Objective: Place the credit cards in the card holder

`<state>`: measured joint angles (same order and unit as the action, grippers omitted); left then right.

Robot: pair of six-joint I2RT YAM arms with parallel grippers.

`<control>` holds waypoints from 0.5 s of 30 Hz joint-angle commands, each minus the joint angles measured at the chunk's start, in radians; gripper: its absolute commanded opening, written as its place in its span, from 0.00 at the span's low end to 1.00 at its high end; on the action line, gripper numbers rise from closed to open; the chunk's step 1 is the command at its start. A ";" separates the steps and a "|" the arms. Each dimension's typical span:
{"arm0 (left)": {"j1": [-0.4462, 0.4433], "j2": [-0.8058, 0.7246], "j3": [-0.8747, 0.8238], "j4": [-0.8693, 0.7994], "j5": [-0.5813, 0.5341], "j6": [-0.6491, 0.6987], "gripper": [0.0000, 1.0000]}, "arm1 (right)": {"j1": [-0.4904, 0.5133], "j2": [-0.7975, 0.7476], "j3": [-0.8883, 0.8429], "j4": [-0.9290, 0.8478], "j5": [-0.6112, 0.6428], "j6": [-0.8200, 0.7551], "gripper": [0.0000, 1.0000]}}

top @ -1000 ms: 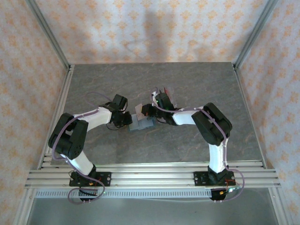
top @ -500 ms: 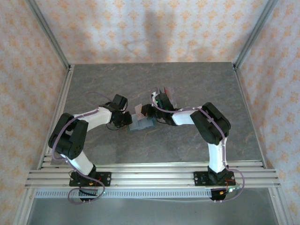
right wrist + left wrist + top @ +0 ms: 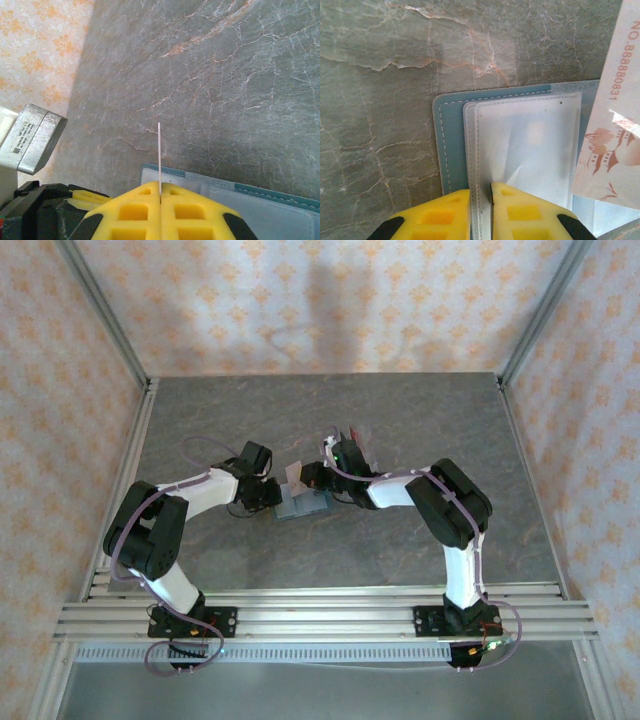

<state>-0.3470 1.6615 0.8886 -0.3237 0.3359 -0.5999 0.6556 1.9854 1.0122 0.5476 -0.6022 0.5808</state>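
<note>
**A:** Left wrist view: our left gripper (image 3: 481,192) is nearly closed. It nips the near edge of the clear pocket leaf (image 3: 525,140) of the opened card holder (image 3: 451,145), which lies flat on the table (image 3: 380,75) straight ahead of the fingers.

**B:** Off to that gripper's right we see the pale card (image 3: 612,115), tilted and overlapping the holder's right side. We cannot tell whether it touches. In the right wrist view our right gripper (image 3: 160,194) is clamped fully closed on it, with the card edge-on between the pads and the holder just ahead and below.

**A:** So the step, as we judge it, is feeding that card under the leaf. We'd want the left pinch to raise the leaf slightly so a mouth opens.

**B:** Agreed. Then we lay the card flatter, square its leading edge to the opening, and slide it slowly. If it comes in skewed, a corner may catch the stitching or shove the holder along.
</note>
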 commanded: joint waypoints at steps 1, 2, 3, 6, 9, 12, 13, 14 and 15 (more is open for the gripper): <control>-0.007 0.025 -0.028 -0.048 -0.024 0.023 0.17 | -0.002 0.003 -0.006 0.016 0.010 -0.016 0.00; -0.007 0.026 -0.028 -0.048 -0.024 0.023 0.17 | -0.002 0.005 -0.002 0.006 0.013 -0.020 0.00; -0.007 0.026 -0.026 -0.048 -0.024 0.023 0.17 | -0.002 0.007 0.001 -0.001 0.015 -0.022 0.00; -0.007 0.025 -0.026 -0.049 -0.024 0.022 0.17 | -0.003 0.011 0.005 -0.011 0.027 -0.029 0.00; -0.008 0.025 -0.027 -0.050 -0.024 0.023 0.16 | -0.007 0.020 0.009 -0.018 0.029 -0.030 0.00; -0.007 0.026 -0.026 -0.049 -0.023 0.023 0.16 | -0.008 0.028 0.014 -0.023 0.025 -0.029 0.00; -0.008 0.027 -0.027 -0.049 -0.024 0.023 0.16 | -0.008 0.031 0.015 -0.024 0.023 -0.028 0.00; -0.007 0.026 -0.027 -0.049 -0.024 0.023 0.16 | -0.008 0.032 0.016 -0.023 0.023 -0.027 0.00; -0.007 0.026 -0.026 -0.049 -0.024 0.022 0.16 | -0.008 0.033 0.016 -0.023 0.022 -0.027 0.00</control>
<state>-0.3470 1.6615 0.8886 -0.3237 0.3359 -0.5999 0.6525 1.9945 1.0115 0.5289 -0.5911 0.5724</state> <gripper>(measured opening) 0.167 0.041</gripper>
